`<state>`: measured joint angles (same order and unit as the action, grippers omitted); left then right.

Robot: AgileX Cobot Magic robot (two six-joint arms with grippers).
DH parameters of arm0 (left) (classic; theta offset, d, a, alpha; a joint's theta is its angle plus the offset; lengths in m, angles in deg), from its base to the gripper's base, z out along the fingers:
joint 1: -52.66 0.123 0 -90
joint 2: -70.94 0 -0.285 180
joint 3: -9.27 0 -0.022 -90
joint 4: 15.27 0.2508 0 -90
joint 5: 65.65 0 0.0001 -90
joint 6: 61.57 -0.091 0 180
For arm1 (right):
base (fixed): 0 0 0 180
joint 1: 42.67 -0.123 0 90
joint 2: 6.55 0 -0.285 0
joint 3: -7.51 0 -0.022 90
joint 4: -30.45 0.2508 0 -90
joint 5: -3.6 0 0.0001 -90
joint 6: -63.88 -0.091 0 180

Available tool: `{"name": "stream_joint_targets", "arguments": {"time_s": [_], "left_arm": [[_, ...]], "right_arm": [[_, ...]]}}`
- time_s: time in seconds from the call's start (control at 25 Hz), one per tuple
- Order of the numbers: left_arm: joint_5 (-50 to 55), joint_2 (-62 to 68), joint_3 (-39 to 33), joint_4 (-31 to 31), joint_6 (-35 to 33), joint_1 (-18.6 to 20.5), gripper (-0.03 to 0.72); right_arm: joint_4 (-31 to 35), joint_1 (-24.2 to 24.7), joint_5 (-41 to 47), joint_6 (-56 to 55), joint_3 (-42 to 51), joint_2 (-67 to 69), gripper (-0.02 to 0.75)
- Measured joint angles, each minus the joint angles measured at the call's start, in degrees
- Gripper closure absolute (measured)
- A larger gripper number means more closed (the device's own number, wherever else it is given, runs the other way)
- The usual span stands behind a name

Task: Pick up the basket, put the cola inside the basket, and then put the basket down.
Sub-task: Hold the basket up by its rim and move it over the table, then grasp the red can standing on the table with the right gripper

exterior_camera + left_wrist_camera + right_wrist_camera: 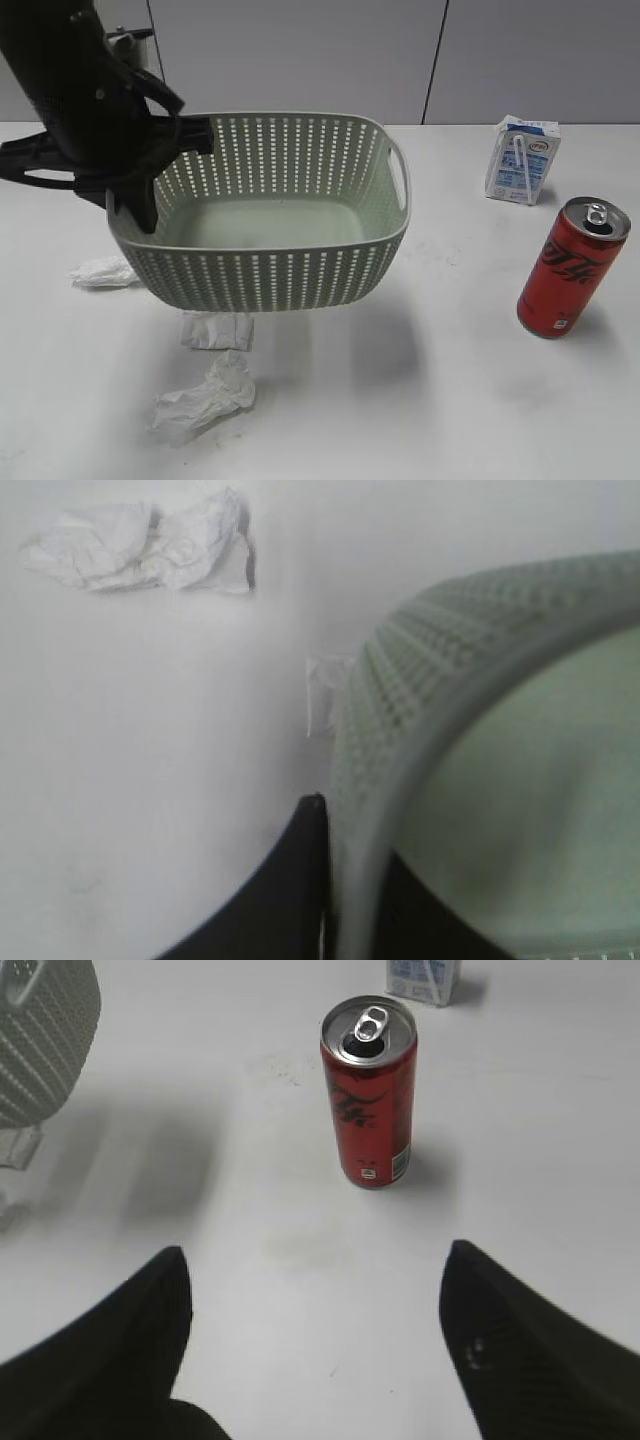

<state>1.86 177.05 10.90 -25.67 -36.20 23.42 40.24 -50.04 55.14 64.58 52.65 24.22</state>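
Note:
The pale sage-green basket (300,270) hangs tilted above the white table, lifted by its left rim. My left gripper (140,205) is shut on that rim; in the left wrist view the rim (400,720) runs between the two black fingers (350,880). The basket is empty inside. The cola (570,268), a slim red can with a silver top, stands upright on the table at the right. In the right wrist view the cola (368,1095) stands ahead of my right gripper (315,1270), which is open, empty and apart from it. The right gripper is out of the exterior view.
A blue-and-white drink carton (522,160) stands behind the cola, and shows in the right wrist view (425,980). Crumpled white tissues lie under and beside the basket (205,395), (105,272), (150,545). A grey wall runs behind the table.

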Motion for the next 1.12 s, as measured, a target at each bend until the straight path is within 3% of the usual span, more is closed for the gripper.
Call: {"name": "stream_joint_targets", "arguments": {"time_s": [0.16, 0.44, 0.64, 1.12], "left_arm": [[-2.06, -0.61, -2.81, 0.11, 0.01, 0.0, 0.691], [-4.49, -0.63, -4.51, -0.22, 0.06, 0.0, 0.691], [-5.49, -0.63, -4.51, -0.22, -1.41, 0.0, 0.691], [-7.85, -0.63, -4.51, -0.22, -1.73, -0.05, 0.691]], "right_arm": [[1.0, 0.0, -1.36, -0.06, -6.53, 13.4, 0.073], [1.07, 0.0, -1.72, -0.06, -18.33, 36.85, 0.069], [-3.81, 0.0, -1.79, -1.86, -25.68, 50.58, 0.069], [-5.48, 0.0, -2.01, -3.29, -30.42, 65.44, 0.069]]}}
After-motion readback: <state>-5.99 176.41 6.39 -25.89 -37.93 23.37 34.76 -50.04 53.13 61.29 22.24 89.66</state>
